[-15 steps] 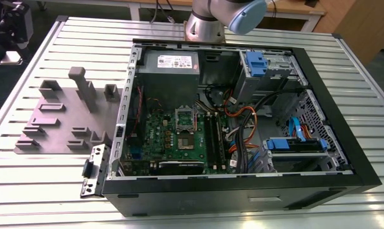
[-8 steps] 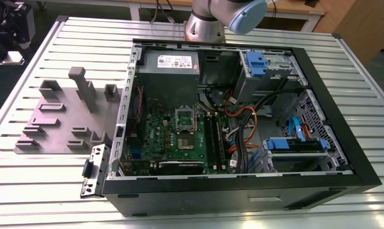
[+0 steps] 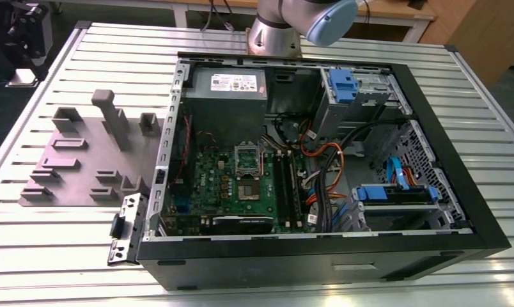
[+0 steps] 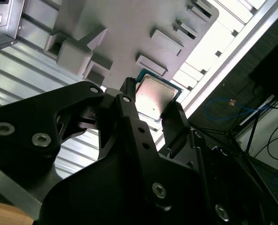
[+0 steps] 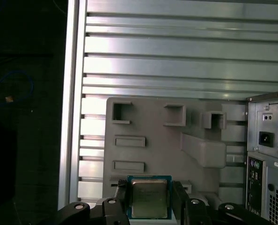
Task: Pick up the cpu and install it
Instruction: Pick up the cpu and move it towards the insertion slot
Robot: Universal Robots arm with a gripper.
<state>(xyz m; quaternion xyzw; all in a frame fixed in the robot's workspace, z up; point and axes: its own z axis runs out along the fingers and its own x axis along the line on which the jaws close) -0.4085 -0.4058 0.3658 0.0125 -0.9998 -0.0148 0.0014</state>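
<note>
The cpu (image 5: 149,199) (image 4: 156,95), a small square chip with a silvery top and a teal rim, sits between the two black fingers of my gripper (image 5: 150,202) (image 4: 152,104) in both wrist views. The jaws are shut on its opposite edges and hold it in the air above the grey fixture plate (image 5: 153,140) (image 4: 120,28) (image 3: 78,160). In the exterior view the open computer case (image 3: 325,259) lies on its side to the right of that plate. The green board's socket frame (image 3: 249,160) is near the middle of the case.
The slatted aluminium table (image 3: 496,115) carries both the plate and the case. Inside the case are a grey power supply (image 3: 227,83), orange and black cables (image 3: 325,160) and blue drive brackets (image 3: 394,192). The plate has raised posts (image 3: 112,118). The table edge (image 5: 73,93) runs beside the plate.
</note>
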